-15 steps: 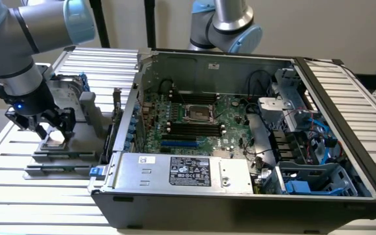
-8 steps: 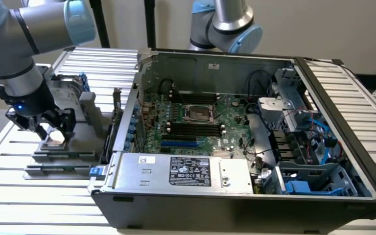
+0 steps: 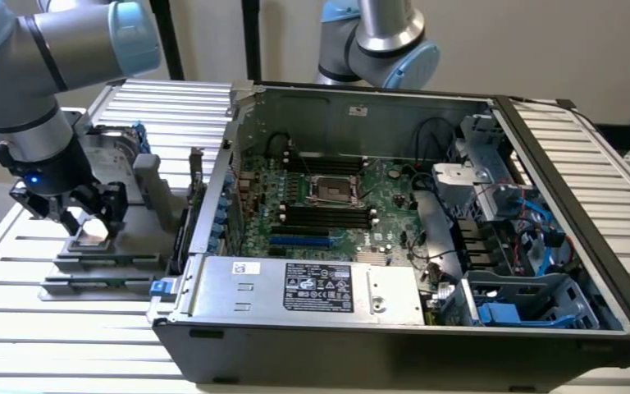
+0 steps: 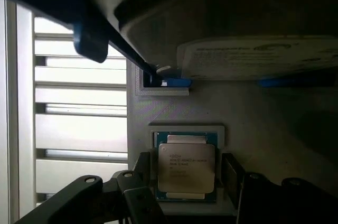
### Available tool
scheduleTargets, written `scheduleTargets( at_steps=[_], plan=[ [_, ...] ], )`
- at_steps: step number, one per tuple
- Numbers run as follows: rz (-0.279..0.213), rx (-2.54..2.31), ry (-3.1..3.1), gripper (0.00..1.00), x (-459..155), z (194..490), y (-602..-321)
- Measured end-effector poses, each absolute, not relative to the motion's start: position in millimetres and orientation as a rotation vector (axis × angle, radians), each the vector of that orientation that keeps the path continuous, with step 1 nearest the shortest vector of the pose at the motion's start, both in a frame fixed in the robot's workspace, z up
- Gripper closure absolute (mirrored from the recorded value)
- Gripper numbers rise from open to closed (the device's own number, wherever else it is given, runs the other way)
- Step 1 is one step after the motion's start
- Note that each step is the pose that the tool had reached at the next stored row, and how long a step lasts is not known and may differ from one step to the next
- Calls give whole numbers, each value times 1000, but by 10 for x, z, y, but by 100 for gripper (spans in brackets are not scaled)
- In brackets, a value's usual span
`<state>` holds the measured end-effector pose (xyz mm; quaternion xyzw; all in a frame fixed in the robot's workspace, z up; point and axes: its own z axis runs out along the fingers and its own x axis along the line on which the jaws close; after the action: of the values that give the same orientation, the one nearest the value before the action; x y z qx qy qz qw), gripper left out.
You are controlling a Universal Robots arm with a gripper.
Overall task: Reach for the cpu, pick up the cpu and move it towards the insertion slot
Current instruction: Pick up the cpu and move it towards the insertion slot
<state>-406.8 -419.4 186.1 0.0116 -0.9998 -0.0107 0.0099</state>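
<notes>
The gripper (image 3: 89, 223) hangs low over a grey holder (image 3: 98, 264) on the slatted tabletop (image 3: 42, 332), at about 9 o'clock from the open computer case (image 3: 293, 349) in the exterior view. Its jaws are parted and hold nothing. In the wrist view the dark fingers (image 4: 231, 175) stand one on each side of the cpu (image 4: 186, 167), very close to its edges; whether they touch it I cannot tell. The cpu lies flat in a pale square recess of the holder, its silver-grey lid up with lines of small print, a rim of green board around it. Just beyond it on the same holder stands the hard drive (image 4: 259, 57), upright, with a white label and blue rails.

The insertion slot (image 3: 330, 190) sits on the motherboard inside the case, toward 3 o'clock from the gripper and well apart from it, a square metal frame with a dark centre between two banks of black memory slots (image 3: 326, 217). A second arm (image 3: 381, 41) stands behind the case at 12 o'clock.
</notes>
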Motion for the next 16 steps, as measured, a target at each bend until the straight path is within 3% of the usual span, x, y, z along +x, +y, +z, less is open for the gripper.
scheduleTargets(
  at_steps=[9,11,12,16],
  plan=[
    [-33,37,-3121,35,-4066,1854,-4194],
    [-33,37,-3121,36,-4066,1854,-4194],
    [-33,37,-3121,44,-4066,1854,-4194],
    [-33,37,-3121,44,-4066,1854,-4194]
  ],
)
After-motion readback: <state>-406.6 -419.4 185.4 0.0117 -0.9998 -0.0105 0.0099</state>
